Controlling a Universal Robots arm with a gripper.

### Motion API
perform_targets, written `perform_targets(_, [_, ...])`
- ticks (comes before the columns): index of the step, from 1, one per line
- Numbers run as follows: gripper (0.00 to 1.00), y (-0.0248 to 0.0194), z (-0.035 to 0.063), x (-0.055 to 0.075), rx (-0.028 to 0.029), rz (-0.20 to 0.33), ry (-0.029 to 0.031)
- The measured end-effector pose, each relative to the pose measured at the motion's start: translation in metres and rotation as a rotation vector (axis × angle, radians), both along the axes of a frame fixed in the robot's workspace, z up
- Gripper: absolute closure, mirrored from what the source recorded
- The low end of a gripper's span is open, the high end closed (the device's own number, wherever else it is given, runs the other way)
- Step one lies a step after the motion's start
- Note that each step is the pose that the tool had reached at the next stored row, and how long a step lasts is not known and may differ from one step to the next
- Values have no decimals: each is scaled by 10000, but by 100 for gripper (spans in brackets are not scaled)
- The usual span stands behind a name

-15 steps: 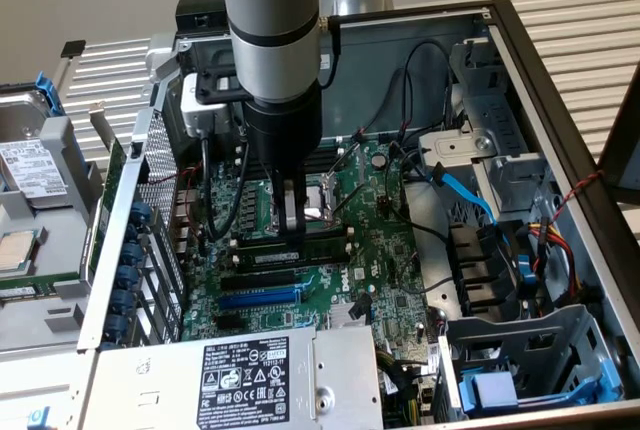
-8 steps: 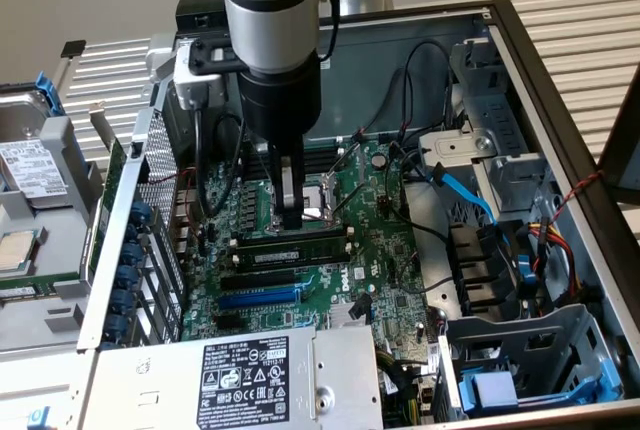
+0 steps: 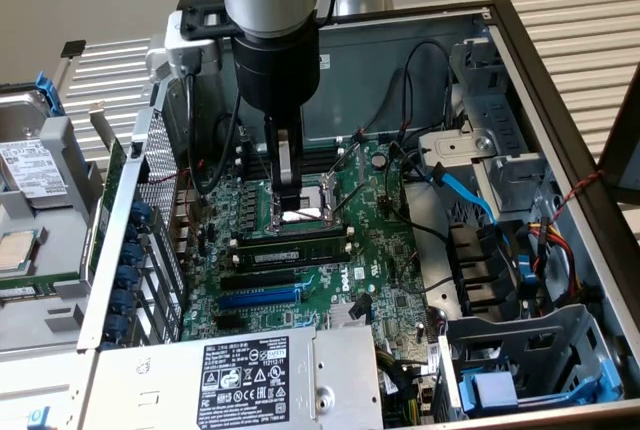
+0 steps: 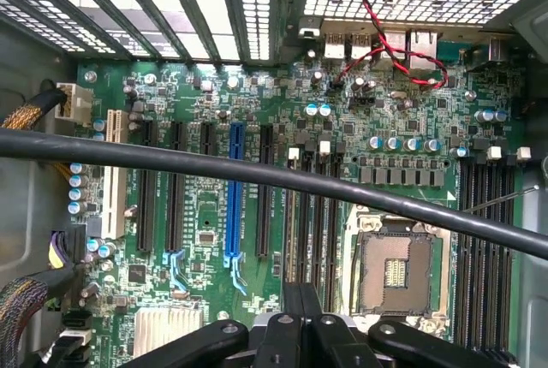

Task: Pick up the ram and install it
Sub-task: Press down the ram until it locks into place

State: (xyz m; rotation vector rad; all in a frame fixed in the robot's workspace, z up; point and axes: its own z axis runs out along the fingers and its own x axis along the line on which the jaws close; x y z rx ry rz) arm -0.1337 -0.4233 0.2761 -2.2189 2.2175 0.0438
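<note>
I have the tool (image 3: 287,188) down inside the open computer case (image 3: 560,100), its fingers (image 3: 287,165) brought together with nothing visible between them, hanging above the memory slots beside the CPU socket (image 3: 300,212). The ram (image 3: 285,247) lies flat-on in the memory slots at 6 o'clock from the socket in the exterior view, a long dark green stick close below the tool tip; I cannot tell whether it is fully seated. At 6 o'clock from the ram I see black slots and then the blue slot (image 3: 258,298). The power supply (image 3: 240,380) with its label sits at 6 o'clock of the motherboard (image 3: 400,280). In the wrist view the fingers (image 4: 300,304) show closed over the board, with the CPU socket (image 4: 396,272) close by, a black cable (image 4: 257,171) crossing the picture, and the blue slot (image 4: 235,192) among black ones
</note>
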Motion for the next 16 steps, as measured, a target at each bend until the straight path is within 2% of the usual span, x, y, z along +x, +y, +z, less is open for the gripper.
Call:
perform_targets(10, [89,-1,1,-1,-2,-1,1])
perform_targets(12, [89,-3,1,-1,23,-3,2])
perform_targets(16, [89,-3,-1,0,29,-519,0])
